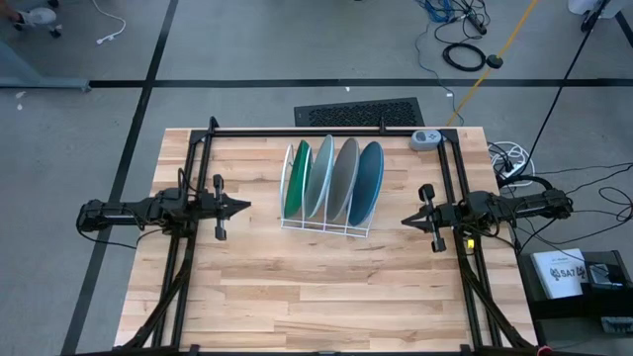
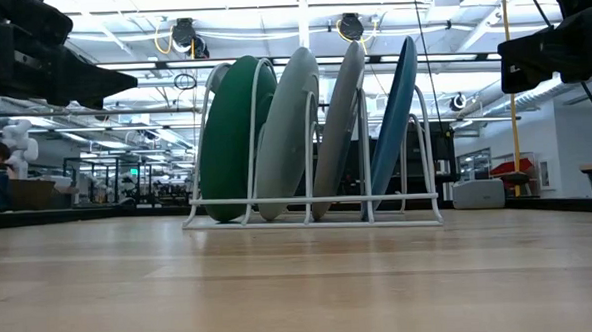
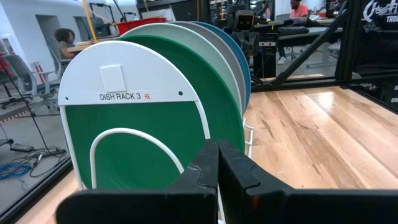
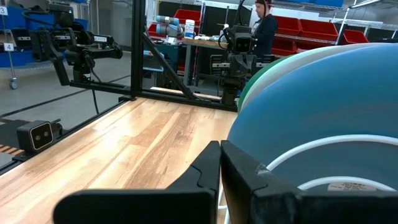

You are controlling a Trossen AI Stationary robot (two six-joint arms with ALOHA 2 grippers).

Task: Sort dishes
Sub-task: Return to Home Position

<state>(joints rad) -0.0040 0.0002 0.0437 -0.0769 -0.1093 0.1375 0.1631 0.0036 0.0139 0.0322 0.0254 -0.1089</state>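
L pincer [image 1: 246, 206], R pincer [image 1: 404, 220] shut; plates [image 1: 341, 178] in rack [image 1: 321, 228] btwn, apart.

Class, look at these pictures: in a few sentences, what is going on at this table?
Nothing is being handled. Four plates stand on edge in the white wire rack, from the left arm's side: dark green plate, pale blue plate, grey plate, medium blue plate. The left tool and the right tool are shut and empty, one on each side of the rack, touching nothing.
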